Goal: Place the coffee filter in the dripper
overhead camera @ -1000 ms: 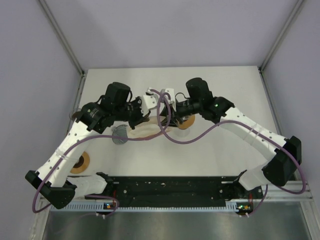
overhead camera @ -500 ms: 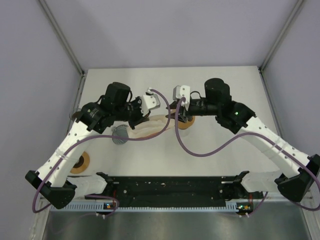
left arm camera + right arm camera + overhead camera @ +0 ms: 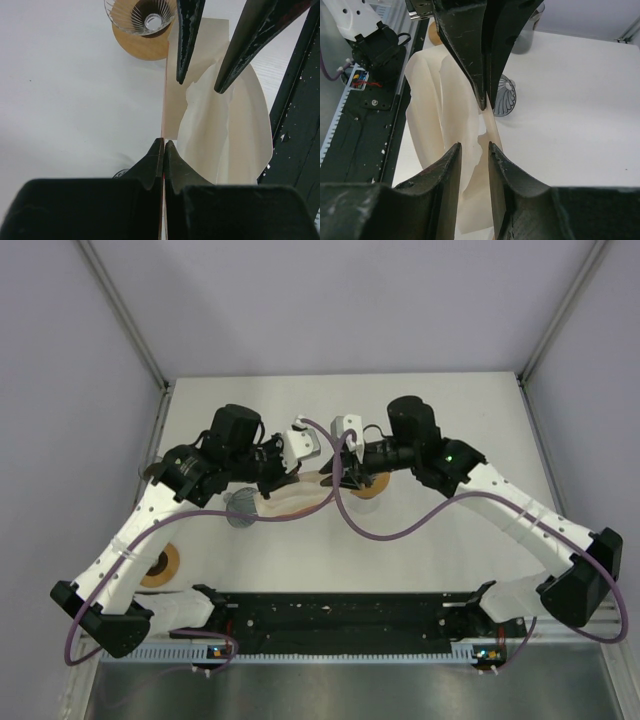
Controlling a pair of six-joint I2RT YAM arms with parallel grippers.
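The cream paper coffee filter (image 3: 300, 498) hangs between my two grippers, partly spread open with a torn-looking inner edge (image 3: 240, 135). My left gripper (image 3: 290, 478) is shut on its thin folded edge (image 3: 164, 142). My right gripper (image 3: 333, 478) is open, with its fingers either side of the filter's loose flap (image 3: 474, 146). In the left wrist view it points down over the paper (image 3: 199, 86). The glass dripper (image 3: 372, 485) on its wooden base stands just right of the grippers; its ribbed cone (image 3: 145, 17) is empty.
A small grey ribbed object (image 3: 240, 510) sits on the table under the left arm and also shows in the right wrist view (image 3: 504, 102). A wooden ring (image 3: 160, 565) lies at the front left. The black rail (image 3: 340, 610) runs along the near edge.
The right gripper drew back to the right, away from the filter, then returned to its flap. The left gripper stayed shut on the filter's edge.
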